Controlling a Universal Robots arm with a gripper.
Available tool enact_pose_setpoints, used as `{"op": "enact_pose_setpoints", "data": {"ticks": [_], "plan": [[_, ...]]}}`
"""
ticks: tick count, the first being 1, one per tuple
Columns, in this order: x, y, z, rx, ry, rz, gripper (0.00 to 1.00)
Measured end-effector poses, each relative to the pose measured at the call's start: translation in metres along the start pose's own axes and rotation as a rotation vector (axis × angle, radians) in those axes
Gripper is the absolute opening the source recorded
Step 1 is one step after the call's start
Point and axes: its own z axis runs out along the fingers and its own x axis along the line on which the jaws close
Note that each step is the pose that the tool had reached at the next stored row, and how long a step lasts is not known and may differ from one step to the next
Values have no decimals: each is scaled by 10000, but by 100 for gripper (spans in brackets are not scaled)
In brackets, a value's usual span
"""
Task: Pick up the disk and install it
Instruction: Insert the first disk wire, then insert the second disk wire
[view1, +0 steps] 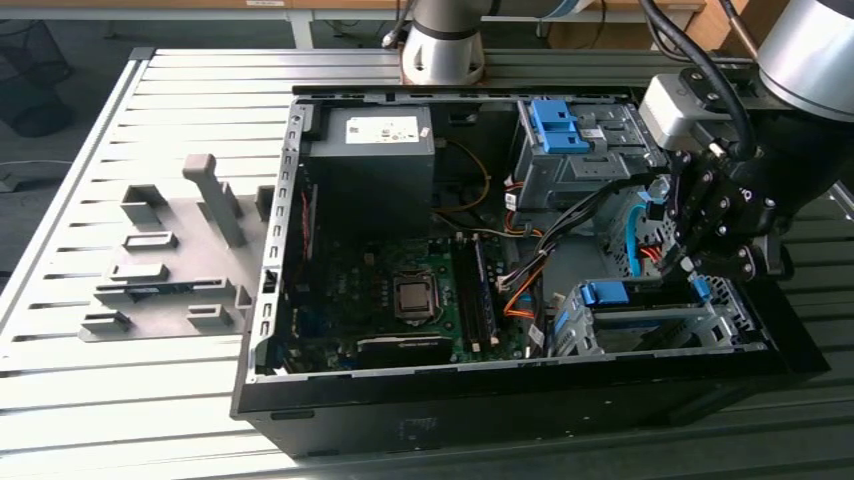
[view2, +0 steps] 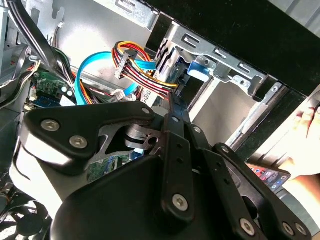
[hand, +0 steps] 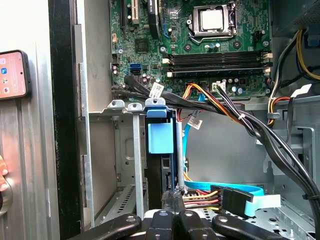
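My tool hung over the drive cage at the case's near right corner, fingers pressed together, holding nothing. The disk stood edgewise in that cage. Risk, I judged: loose cables nearby could snag.

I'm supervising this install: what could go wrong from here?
The coloured power wires and light-blue flat cable run right beside the gripper, so they might snag. The disk stands in the grey bay; a skewed push could jam it. A hand is close to the case.
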Motion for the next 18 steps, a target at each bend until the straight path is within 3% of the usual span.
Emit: {"op": "enact_pose_setpoints", "data": {"ticks": [11,14,15,18], "plan": [[0,3,-2,0,2,-1,11],[6,83,0,0,0,-1,11],[15,202,3,-1,0,0,11],[16,213,4,0,0,0,11]]}}
